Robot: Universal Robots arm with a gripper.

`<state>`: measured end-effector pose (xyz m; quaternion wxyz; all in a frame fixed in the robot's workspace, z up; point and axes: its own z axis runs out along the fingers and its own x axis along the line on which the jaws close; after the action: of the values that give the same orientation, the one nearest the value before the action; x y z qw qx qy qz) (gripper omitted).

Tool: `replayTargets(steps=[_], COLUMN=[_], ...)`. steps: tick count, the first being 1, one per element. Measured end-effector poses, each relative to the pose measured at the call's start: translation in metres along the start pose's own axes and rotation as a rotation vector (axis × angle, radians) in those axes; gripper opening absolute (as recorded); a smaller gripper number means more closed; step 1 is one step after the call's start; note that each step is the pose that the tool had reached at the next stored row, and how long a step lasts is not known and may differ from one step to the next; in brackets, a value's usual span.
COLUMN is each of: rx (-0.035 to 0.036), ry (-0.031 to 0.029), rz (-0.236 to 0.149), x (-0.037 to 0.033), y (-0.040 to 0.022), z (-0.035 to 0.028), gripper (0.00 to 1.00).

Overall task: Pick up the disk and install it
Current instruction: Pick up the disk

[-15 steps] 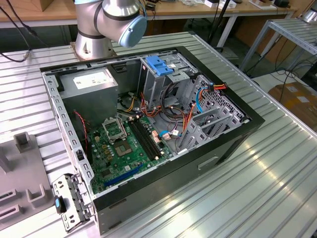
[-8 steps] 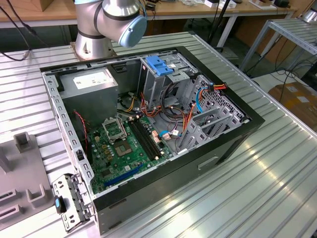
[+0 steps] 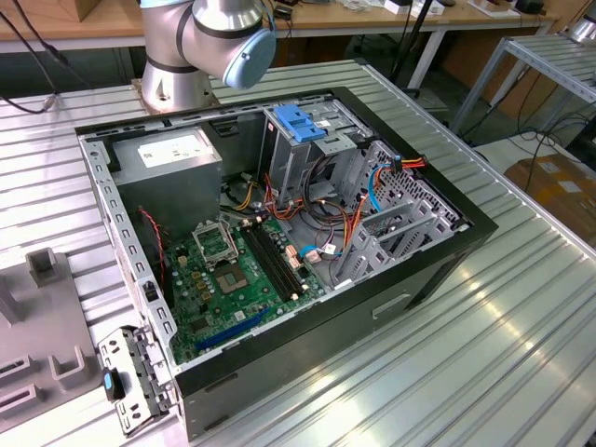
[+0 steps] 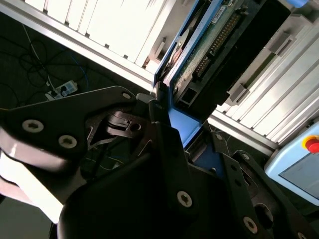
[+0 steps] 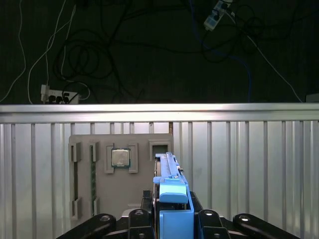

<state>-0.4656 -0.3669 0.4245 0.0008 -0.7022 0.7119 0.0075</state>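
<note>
In both wrist views my gripper [image 5: 172, 219] [image 4: 168, 117] is shut on the disk. The first wrist view has the disk [image 5: 168, 172] edge-on, its blue carrier rail standing up between the black fingers [image 5: 142, 216]. In the second wrist view the disk [image 4: 212, 32] shows its green circuit-board side with a blue rail along the edge. It is held in the air above a ribbed metal table [image 5: 249, 164]. In the exterior view, the open computer case [image 3: 438, 270] lies on its side, and its metal drive cage [image 3: 296, 163] carries a blue latch [image 3: 298, 121].
Below the held disk, a grey fixture plate [image 5: 99, 184] holds a processor chip [image 5: 119, 158] and a memory stick [image 5: 92, 174]. The arm's base [image 3: 177, 74] stands behind the case. Cables and a power strip [image 5: 60, 95] lie on the dark floor beyond the table edge.
</note>
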Motion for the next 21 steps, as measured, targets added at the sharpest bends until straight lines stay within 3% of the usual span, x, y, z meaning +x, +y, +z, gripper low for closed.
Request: replayTargets(steps=[21], rx=[0.0000], ry=[0.0000], rz=[0.000], x=[-0.0002], y=[0.0001], z=[-0.0122], gripper=[0.37])
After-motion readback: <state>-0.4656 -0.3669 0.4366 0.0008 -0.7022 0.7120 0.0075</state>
